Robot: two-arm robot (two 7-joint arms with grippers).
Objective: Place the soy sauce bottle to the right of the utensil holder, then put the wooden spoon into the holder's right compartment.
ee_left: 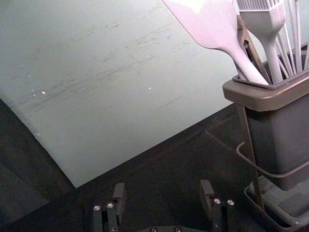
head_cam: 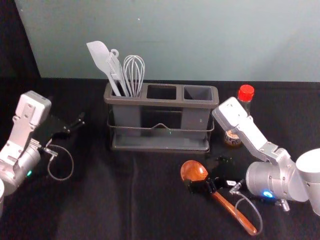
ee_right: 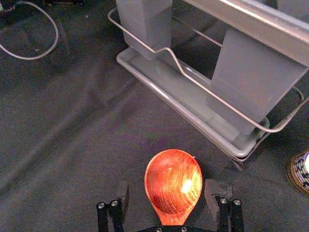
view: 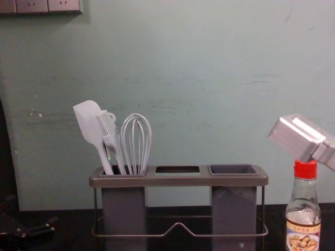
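A: Where is the wooden spoon (head_cam: 227,204) lying?

B: It is lying on the bench (head_cam: 90,210), in front of the utensil holder (head_cam: 165,103). The right hand (ee_right: 168,189) is hovering at its bowl end, with fingers spread on either side, gripping nothing. The left hand (ee_left: 162,189) is waiting open beside the holder's left end.

A: How is the spoon likely to be handling?

B: It is looking light and stiff, hardly fragile, but its smooth, slim handle is inviting a twist. The neck, just behind the bowl, is offering the best hold, leaving the handle free for entering the right compartment (head_cam: 198,93) first.

A: And the soy sauce bottle (view: 303,222)?

B: It is already standing upright to the holder's right. Being glass, it is probably weighing more, slipping easily and risking breakage; the body is suiting a grip better than the red cap (view: 305,169).

A: Is any brand showing?

B: The label (view: 303,236) is carrying characters above a pictured dish, but they are staying too small for reading surely.
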